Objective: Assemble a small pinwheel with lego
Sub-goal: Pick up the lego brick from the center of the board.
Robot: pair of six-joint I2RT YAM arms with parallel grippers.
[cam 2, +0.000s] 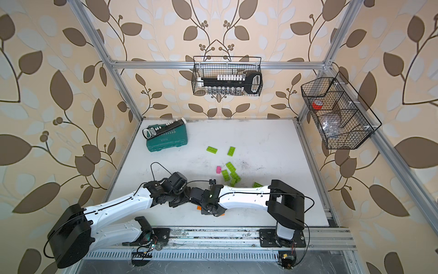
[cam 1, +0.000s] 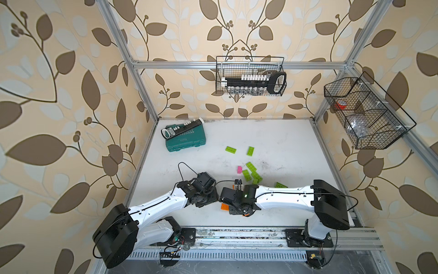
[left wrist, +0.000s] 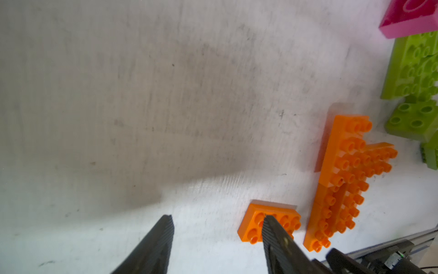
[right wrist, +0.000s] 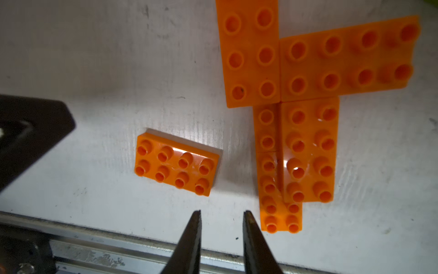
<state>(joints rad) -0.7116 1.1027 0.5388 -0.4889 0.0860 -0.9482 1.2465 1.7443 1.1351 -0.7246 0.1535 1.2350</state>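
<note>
cream wallpaper with brown leaf sprigs lines the aluminium-framed booth, above a white counter (cam 1: 284, 142) scuffed and smudged grey.

the left pincer (left wrist: 218, 218) is released, its ribbed fingers wide apart over bare counter with nothing between them. one fingertip overlaps the loose orange brick (right wrist: 176, 163) in the left wrist view, and i cannot tell whether it touches. the right pincer (right wrist: 222, 212) is released too, with its jaws a narrow gap apart and empty. it hangs by the metal rail (right wrist: 106, 251) at the counter's front edge, just short of that loose brick.

the brick lies flat, studs up, a little apart from the orange assembly (right wrist: 308, 147). that assembly is several orange bricks joined studs up, arms crossing at right angles, near the front of the counter between the two wrists.

farther back lie the lime green bricks (cam 1: 251, 166), a huddle beside the pink brick (cam 1: 239, 169) and two more set apart toward the back wall.

at the back left sits the teal tool case (cam 1: 189, 143), closed, with a socket rail (cam 1: 182, 128) lying across its lid. the mark on the lid is too small to read.

a wire basket (cam 1: 221, 71) on the back wall holds a second socket rail (cam 1: 246, 81). a side basket (cam 1: 374, 140) on the right wall holds a red tape roll (cam 1: 340, 105).
</note>
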